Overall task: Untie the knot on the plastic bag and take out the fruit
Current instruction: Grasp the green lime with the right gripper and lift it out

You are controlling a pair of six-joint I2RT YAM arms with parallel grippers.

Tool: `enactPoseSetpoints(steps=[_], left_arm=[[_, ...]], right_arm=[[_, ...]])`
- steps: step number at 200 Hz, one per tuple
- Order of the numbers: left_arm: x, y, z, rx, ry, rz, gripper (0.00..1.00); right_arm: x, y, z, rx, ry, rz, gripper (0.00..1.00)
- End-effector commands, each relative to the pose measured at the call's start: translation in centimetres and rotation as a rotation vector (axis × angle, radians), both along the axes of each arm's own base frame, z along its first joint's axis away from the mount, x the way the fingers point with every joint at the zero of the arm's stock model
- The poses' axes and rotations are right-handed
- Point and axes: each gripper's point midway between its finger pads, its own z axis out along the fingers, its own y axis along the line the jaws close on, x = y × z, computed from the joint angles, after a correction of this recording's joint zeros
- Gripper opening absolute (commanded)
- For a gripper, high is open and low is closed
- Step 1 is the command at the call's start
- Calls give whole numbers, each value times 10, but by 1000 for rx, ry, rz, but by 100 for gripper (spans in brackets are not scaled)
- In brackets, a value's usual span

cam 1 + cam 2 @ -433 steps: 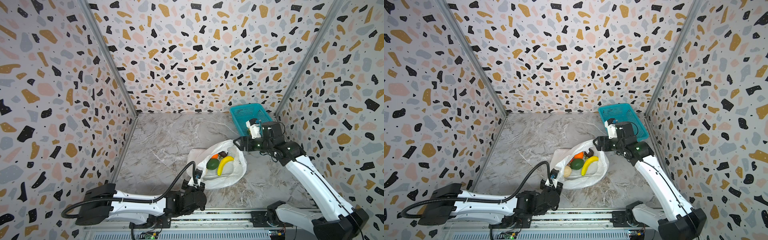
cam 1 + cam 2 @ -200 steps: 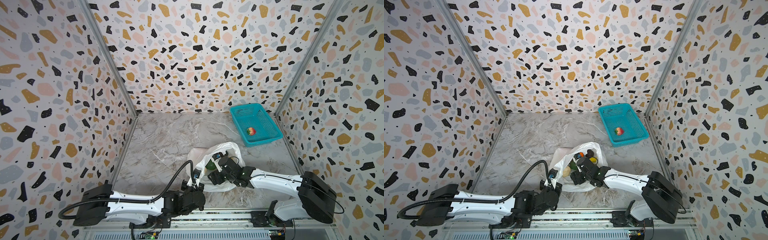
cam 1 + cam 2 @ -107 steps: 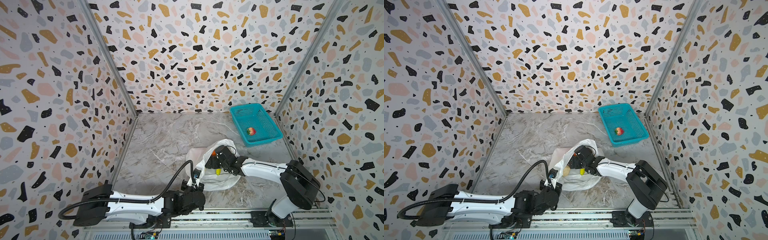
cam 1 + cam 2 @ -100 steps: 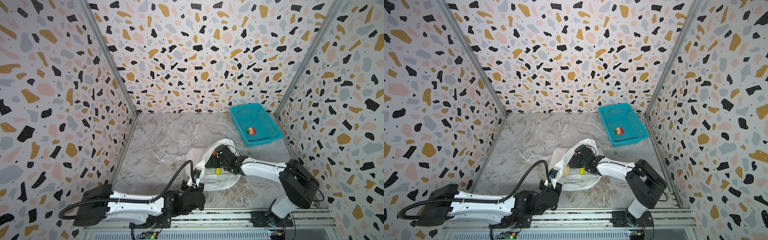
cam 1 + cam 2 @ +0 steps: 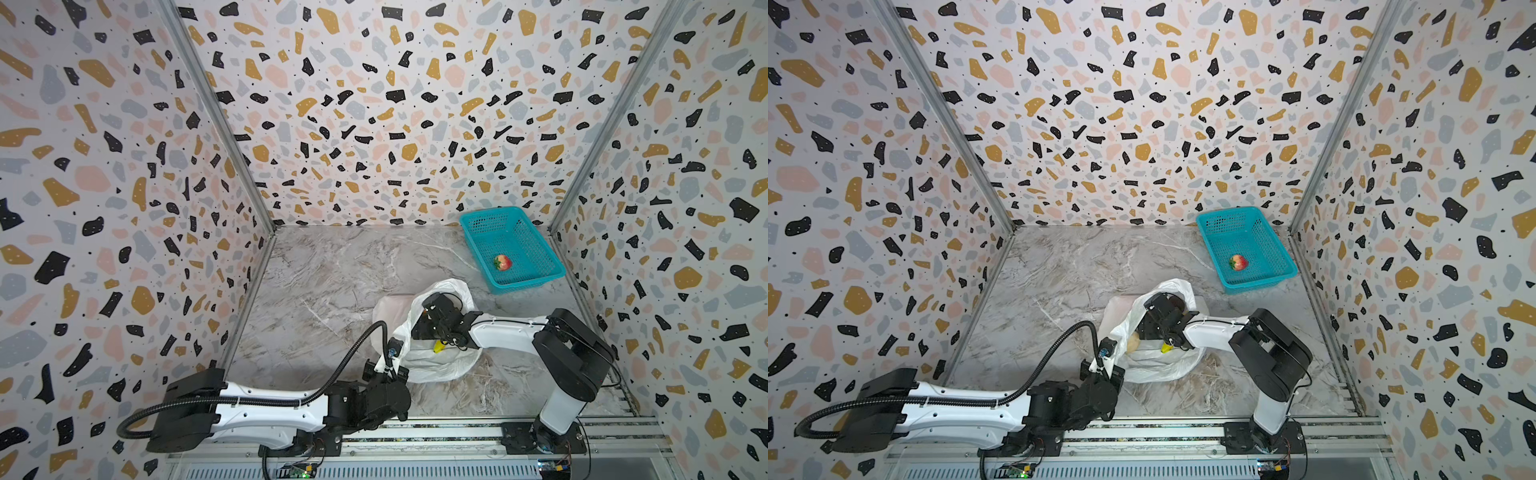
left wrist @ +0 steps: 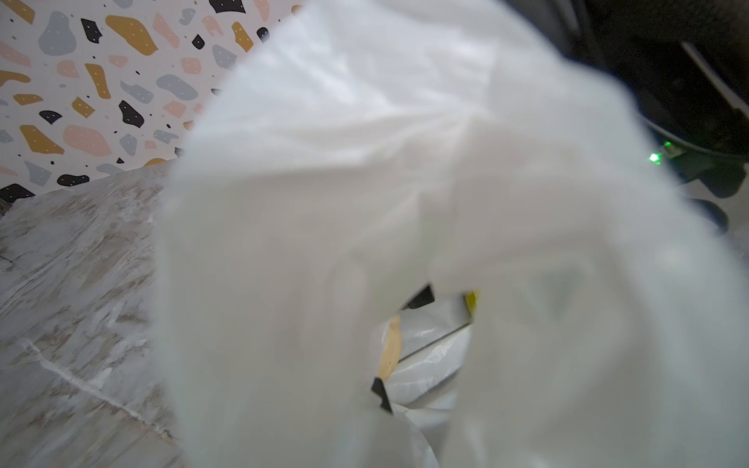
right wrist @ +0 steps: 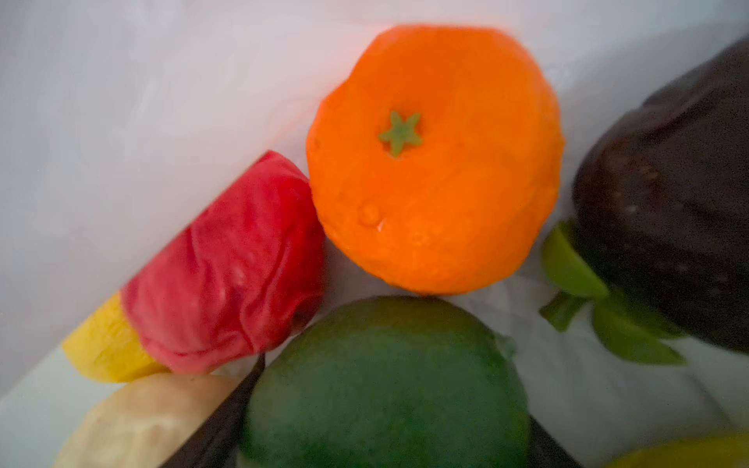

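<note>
One crinkly plastic bag (image 5: 440, 365) | left claw (image 5: 392, 365) pinching it | right claw (image 5: 419, 330): grip unclear

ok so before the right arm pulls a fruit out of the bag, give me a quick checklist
1. plastic bag mouth open: ok, the right gripper is inside it.
2. left gripper pinching the bag's rim: ok, shut there.
3. green fruit between the right jaws: ok, seen in the right wrist view.
4. Jaws closed on it: cannot tell.
5. basket has room: ok, only one red fruit in it.
</note>
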Motion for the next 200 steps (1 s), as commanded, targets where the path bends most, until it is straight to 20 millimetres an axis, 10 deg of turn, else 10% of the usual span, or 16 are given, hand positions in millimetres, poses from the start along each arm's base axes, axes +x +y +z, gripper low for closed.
enactPoseSetpoints(steps=[1,20,126,200], left_arm=[[3,-5,10,-25,-16,6,0],[3,-4,10,-21,-20,8,0],[9,-1,21,-11,-61,55,0],[10,0,22,8,-70,69,0]], right_arm=[[-6,-3,11,-7,-18,4,62],[-9,-5,20,-5,-33,19,50],[-93,-29,72,-2,28,277,49],[-78,-56,195,48,-139,296,50]])
